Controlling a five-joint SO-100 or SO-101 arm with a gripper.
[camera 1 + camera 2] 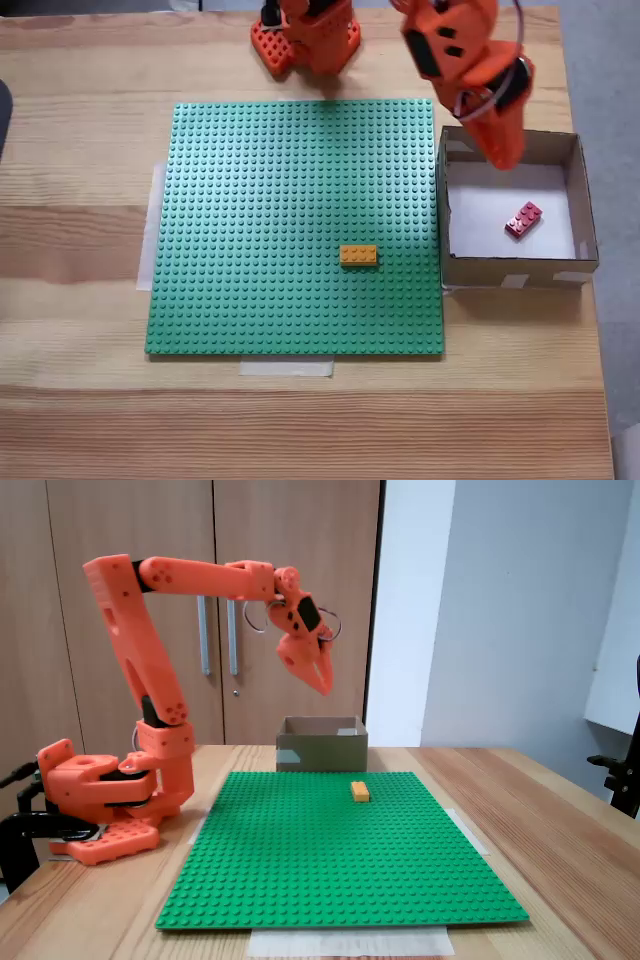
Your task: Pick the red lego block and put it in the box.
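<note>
The red lego block [524, 219] lies tilted on the white bottom of the box [508, 271], towards its right side as the top-down fixed view shows it. The box is shallow brown cardboard with pale tape patches, and it stands against the right edge of the green baseplate. In the side fixed view the box [320, 749] sits behind the baseplate and its walls hide the block. My orange gripper [500, 155] hangs above the box's back left part, well clear of the block. Its fingers point down [325, 686], appear shut and hold nothing.
An orange-yellow brick [359, 256] sits on the large green baseplate [250, 220], right of its middle; it also shows in the side view [360, 791]. The arm's base [100, 800] stands at the table's back edge. White tape strips hold the baseplate's edges.
</note>
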